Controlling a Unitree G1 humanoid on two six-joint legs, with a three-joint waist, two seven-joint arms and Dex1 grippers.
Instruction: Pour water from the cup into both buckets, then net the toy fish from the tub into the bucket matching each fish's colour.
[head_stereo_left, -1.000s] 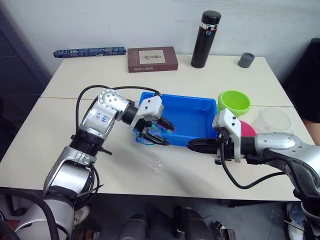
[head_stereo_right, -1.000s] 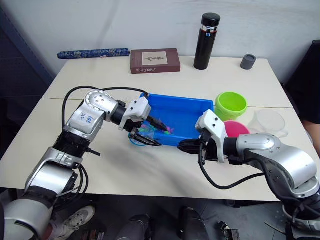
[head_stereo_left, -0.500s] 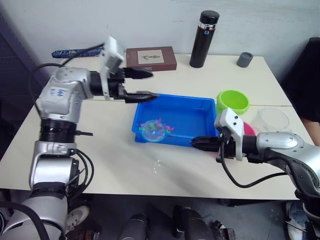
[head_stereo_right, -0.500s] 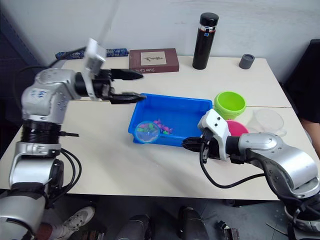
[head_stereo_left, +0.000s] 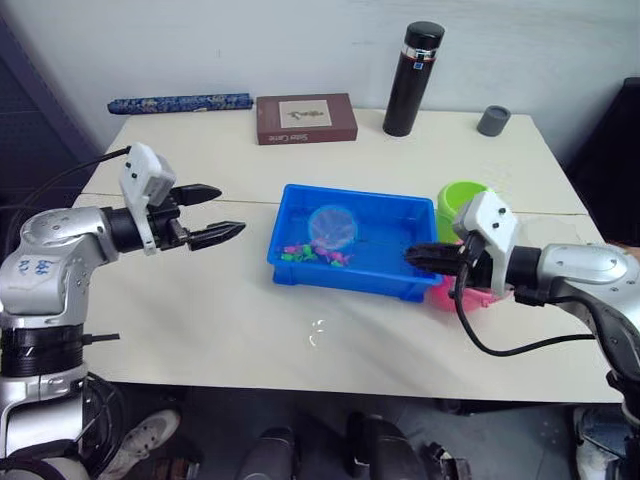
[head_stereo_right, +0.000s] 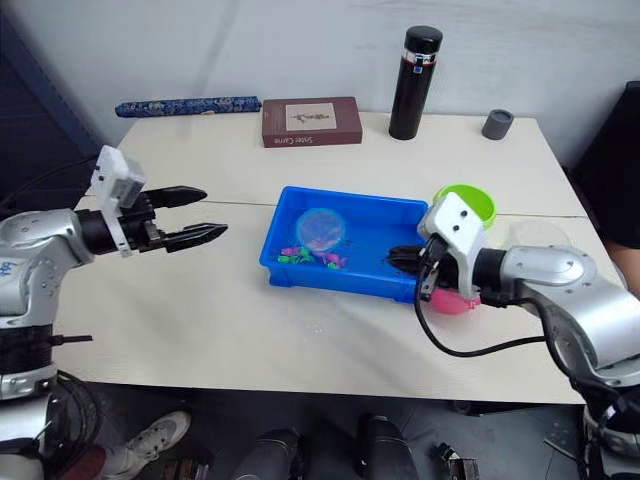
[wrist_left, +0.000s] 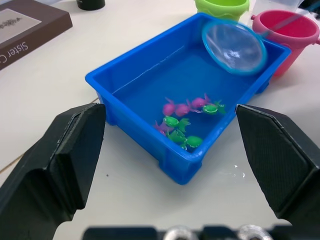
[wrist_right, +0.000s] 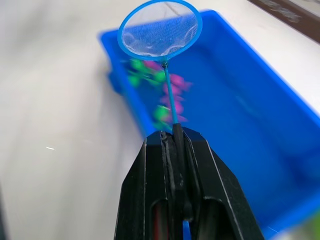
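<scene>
The blue tub (head_stereo_left: 395, 215) sits mid-table with several tiny pink and green toy fish (head_stereo_left: 315, 254) bunched in its front left part. My right gripper (head_stereo_left: 420, 256) is at the tub's right end, shut on the net's thin handle. The net (head_stereo_left: 333, 228) hoop hangs tilted over the middle of the tub, with nothing visible in its mesh (wrist_right: 160, 30). Behind that arm stand the green bucket (head_stereo_left: 465, 195) and the pink bucket (head_stereo_right: 450, 300), the pink one mostly hidden. The clear cup (head_stereo_right: 545, 235) is at the far right. My left gripper (head_stereo_left: 232, 209) hangs open, well left of the tub.
A black thermos (head_stereo_left: 411, 78), a brown book (head_stereo_left: 305, 118), a small grey cup (head_stereo_left: 492, 120) and a blue patterned roll (head_stereo_left: 180, 103) line the back of the table. Water drops (head_stereo_left: 315, 332) lie in front of the tub.
My left arm pulled back left, away from the tub, and rose a little. My right gripper moved from the tub's front to its right end, lifting the net hoop from the front left corner to mid-tub.
</scene>
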